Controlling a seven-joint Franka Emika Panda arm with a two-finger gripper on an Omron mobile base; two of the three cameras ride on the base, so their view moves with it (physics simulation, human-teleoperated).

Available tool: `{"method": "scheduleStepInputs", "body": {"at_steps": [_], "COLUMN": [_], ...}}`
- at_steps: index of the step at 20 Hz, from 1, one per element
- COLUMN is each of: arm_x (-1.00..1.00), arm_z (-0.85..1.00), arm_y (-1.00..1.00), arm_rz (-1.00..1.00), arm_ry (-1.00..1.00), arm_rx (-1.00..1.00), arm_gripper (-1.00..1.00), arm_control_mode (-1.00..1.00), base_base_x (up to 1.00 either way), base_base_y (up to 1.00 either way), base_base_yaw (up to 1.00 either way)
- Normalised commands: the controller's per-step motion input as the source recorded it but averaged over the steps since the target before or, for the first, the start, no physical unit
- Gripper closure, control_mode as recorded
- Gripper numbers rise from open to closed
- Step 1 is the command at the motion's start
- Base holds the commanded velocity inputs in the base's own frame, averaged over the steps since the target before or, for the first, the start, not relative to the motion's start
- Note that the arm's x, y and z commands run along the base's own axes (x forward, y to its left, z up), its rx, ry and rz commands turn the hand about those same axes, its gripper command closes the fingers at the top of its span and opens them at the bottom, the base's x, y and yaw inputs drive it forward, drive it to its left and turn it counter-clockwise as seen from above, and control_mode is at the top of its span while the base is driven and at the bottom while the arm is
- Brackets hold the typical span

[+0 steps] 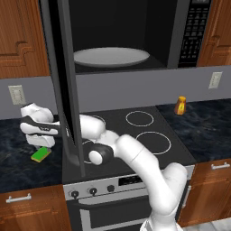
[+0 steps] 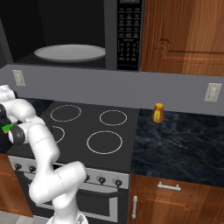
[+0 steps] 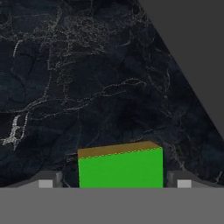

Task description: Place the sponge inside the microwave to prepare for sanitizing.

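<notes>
Pincer (image 3: 116,184) poised over the sponge (image 3: 120,168) on the dark table (image 3: 65,87) left of the stove, its tips (image 3: 46,183) spread wide, one on each side and apparently not yet gripping; microwave (image 1: 189,31) door (image 1: 67,90) stands open, plate (image 1: 111,57) ready to receive it

Dark marbled counter (image 1: 18,158), green sponge (image 1: 40,154) lying flat on it, orange bottle (image 1: 181,105) standing right of stove

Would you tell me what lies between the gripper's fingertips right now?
The sponge sits between the gripper's fingertips on the dark counter, seen in the hand view.
</notes>
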Motion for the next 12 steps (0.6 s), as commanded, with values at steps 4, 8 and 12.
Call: {"method": "scheduleStepInputs", "body": {"at_steps": [4,8,12], "arm_x": [-0.19,-0.24,-0.28], "arm_z": [-0.28,-0.29,-0.29], "arm_y": [0.0,0.0,-0.04], "arm_rz": [0.0,0.0,0.0], "arm_ry": [0.0,0.0,0.0], "arm_rx": [0.0,0.0,0.0], "arm_gripper": [-1.0,-1.0,-1.0], "arm_control_mode": [-1.0,-1.0,-1.0], "base_base_x": [0.0,0.0,0.0], "base_base_y": [0.0,0.0,0.0], "base_base_yaw": [0.0,0.0,0.0]}}
